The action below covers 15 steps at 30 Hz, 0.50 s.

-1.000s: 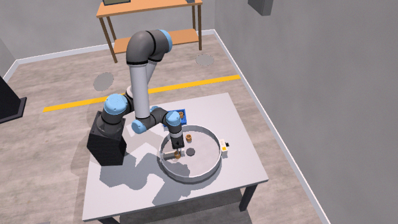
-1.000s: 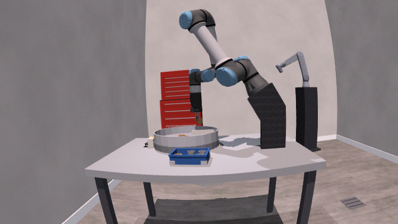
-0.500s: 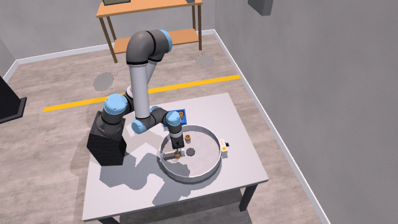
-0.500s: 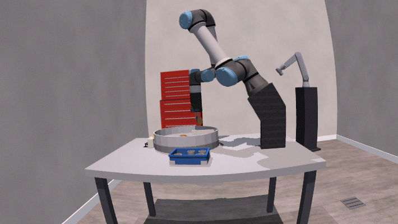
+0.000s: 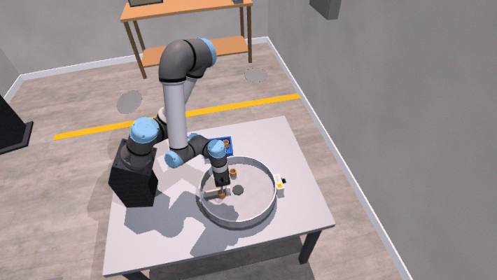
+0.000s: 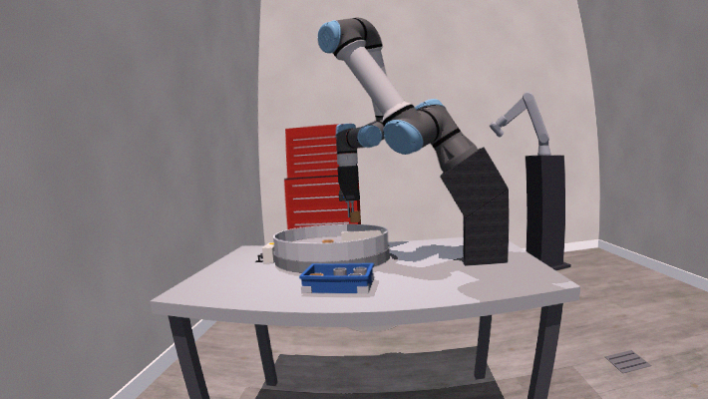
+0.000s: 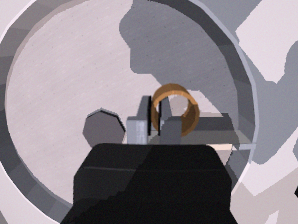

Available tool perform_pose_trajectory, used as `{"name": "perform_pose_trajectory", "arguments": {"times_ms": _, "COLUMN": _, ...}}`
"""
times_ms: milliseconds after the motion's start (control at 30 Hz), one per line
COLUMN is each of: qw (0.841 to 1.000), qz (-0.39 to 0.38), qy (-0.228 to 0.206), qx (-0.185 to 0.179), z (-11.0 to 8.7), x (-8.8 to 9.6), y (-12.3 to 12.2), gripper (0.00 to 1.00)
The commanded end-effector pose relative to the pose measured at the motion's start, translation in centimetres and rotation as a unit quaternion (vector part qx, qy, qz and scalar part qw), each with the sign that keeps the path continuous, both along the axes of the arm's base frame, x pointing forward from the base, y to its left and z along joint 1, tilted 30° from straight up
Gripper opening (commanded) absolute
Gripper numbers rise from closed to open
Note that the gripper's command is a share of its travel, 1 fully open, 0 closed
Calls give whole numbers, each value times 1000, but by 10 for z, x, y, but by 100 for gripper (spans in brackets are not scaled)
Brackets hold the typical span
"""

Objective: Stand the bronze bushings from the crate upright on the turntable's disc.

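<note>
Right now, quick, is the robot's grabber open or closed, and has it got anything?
Gripper: closed on the wall of a bronze bushing, holding it above the turntable's disc.

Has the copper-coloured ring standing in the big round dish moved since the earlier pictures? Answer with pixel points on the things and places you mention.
Yes: in the top view, that bronze bushing (image 5: 233,174) (image 6: 327,241) has shifted slightly left relative to the central hub (image 5: 238,190) (image 7: 103,130).
</note>
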<state>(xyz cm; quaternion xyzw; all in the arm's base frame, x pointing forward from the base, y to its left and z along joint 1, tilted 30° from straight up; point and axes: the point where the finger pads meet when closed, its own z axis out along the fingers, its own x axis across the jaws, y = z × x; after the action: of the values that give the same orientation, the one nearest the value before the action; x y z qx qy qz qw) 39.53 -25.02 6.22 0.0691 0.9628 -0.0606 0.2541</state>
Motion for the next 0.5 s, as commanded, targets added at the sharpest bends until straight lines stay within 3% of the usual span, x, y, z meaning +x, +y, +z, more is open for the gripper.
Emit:
{"name": "perform_pose_trajectory", "arguments": {"times_ms": 0, "qw": 1000, "qz": 0, "qy": 0, "qx": -1, "z": -13, "x": 10, "y": -4, "gripper": 0}}
{"name": "perform_pose_trajectory", "arguments": {"times_ms": 467, "qw": 1000, "qz": 0, "qy": 0, "qx": 0, "z": -18, "x": 12, "y": -5, "gripper": 0}}
